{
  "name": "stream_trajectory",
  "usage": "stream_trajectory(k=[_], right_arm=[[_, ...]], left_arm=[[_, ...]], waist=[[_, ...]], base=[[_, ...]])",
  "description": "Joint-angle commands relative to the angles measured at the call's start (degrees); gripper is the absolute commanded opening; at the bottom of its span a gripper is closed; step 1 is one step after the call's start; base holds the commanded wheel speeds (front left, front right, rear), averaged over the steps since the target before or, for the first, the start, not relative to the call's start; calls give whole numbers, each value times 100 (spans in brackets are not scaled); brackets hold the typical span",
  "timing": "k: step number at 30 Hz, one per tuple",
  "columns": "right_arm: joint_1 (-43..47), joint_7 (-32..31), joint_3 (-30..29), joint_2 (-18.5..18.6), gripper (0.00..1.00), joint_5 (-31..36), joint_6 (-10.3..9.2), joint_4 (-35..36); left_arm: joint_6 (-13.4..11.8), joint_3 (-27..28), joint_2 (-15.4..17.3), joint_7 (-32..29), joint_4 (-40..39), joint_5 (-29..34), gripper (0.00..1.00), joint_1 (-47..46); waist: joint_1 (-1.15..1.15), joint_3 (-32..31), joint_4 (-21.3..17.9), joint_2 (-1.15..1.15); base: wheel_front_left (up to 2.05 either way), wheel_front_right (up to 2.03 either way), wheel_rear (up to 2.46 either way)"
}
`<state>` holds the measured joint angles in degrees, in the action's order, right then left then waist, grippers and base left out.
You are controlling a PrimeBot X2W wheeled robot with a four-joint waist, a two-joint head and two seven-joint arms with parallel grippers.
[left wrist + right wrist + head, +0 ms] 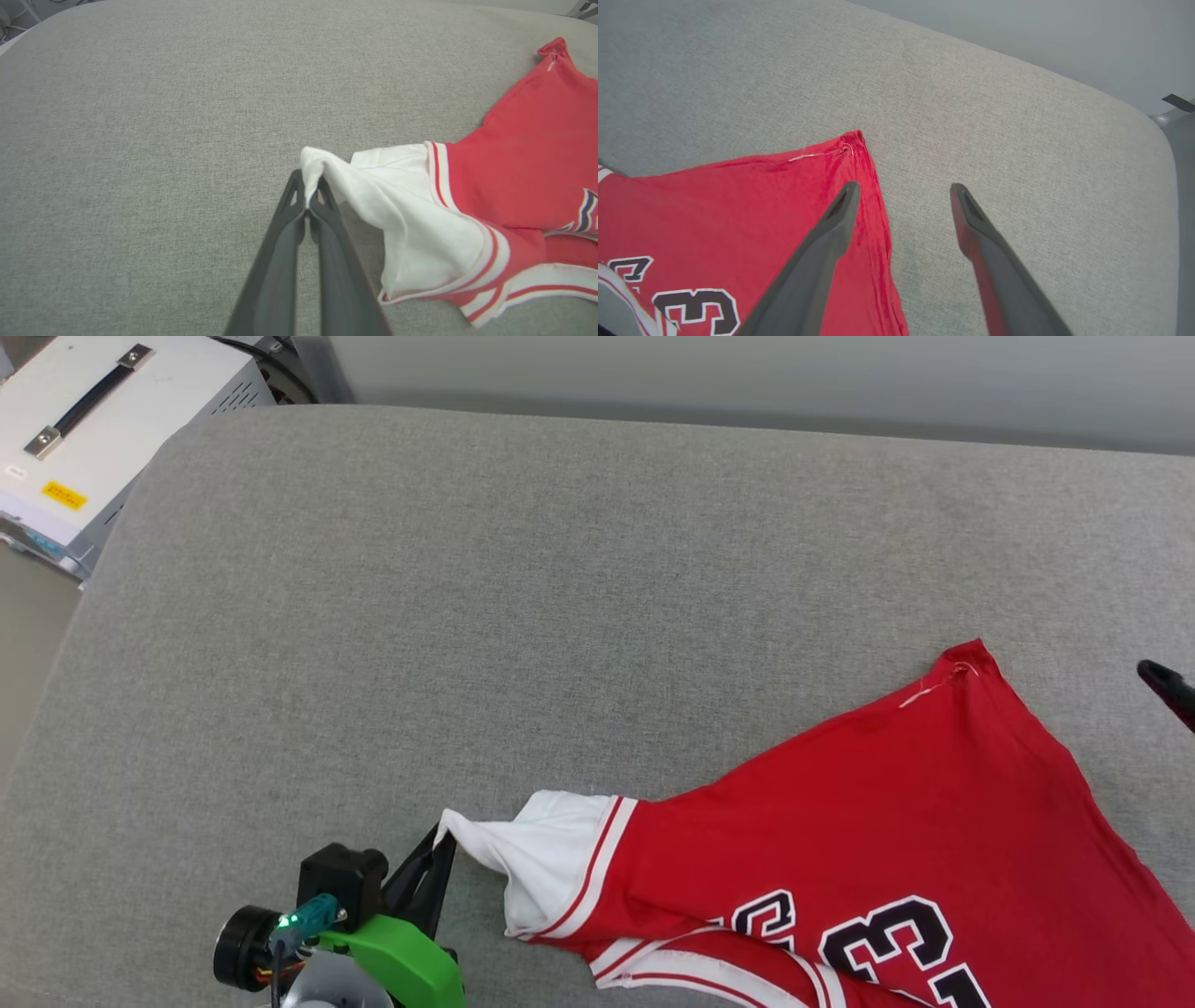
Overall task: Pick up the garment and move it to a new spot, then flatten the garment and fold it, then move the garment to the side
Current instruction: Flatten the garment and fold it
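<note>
shirt point(887, 821): soft, light, limp | left gripper point(308, 186): pinching white sleeve point(397, 210) tip | right gripper point(901, 191): spread wide, seemingly empty | best hold: hem corner point(850, 140)

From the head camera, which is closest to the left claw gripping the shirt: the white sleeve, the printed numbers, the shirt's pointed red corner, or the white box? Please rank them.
1. White sleeve, its tip pinched in the left gripper.
2. Printed numbers, lower right.
3. Red corner, far right, and white box, upper left beyond the cushion: too close to call.
</note>
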<state>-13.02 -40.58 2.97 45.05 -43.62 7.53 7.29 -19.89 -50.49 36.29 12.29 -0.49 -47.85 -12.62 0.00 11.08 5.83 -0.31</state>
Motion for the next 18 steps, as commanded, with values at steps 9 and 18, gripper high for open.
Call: stream_trajectory(k=[9, 18], right_arm=[[-1760, -895, 1227, -523, 100, 384, -4, -1429], [-2627, -702, 1881, -1044, 100, 486, -4, -2974]], left_arm=[[111, -41, -178, 32, 38, 194, 0, -412], [216, -51, -320, 75, 108, 278, 0, -657]], waist=[[0, 400, 331, 31], [0, 768, 559, 31]], base=[[0, 0, 0], [0, 0, 0]])
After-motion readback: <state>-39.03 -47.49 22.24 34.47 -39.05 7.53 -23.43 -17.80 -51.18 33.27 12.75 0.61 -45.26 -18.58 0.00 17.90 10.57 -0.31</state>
